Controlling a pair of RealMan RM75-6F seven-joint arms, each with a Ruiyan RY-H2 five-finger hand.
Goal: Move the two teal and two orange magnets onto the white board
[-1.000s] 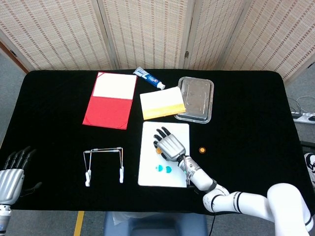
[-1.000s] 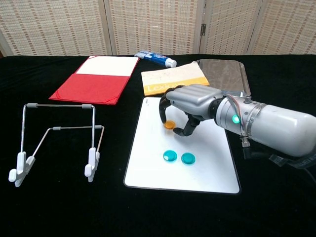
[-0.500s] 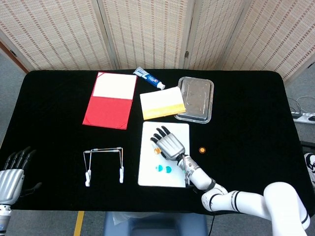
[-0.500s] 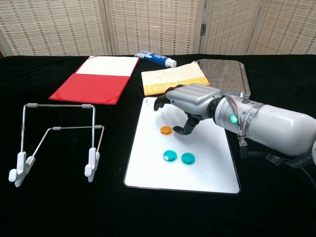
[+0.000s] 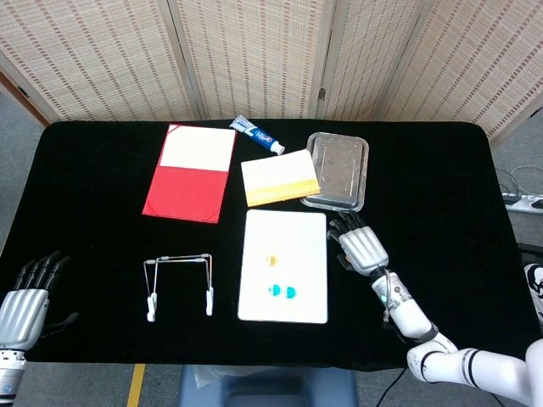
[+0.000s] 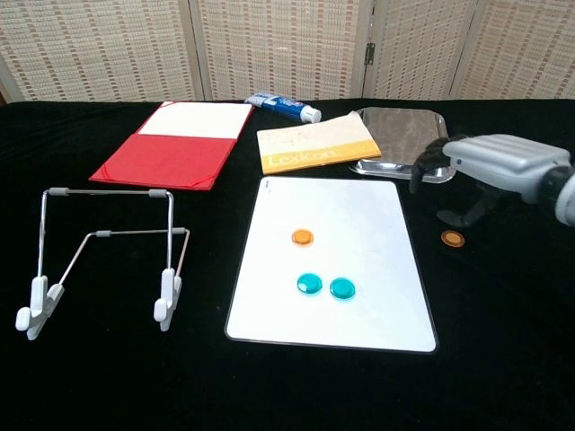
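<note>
Legible text, one item: the word "Lexicon" in white letters on the orange band of the yellow-and-orange booklet (image 6: pixel 317 144), which lies just behind the white board (image 6: pixel 377 224). The toothpaste tube (image 6: pixel 284 106), behind the booklet, carries blue print too small to read. No other lettering, numbers or signs can be made out.

behind your black-draped table (image 5: pixel 102 170) stands a woven folding screen (image 5: pixel 254 51). you see grey floor (image 5: pixel 17 127) at both sides.
</note>
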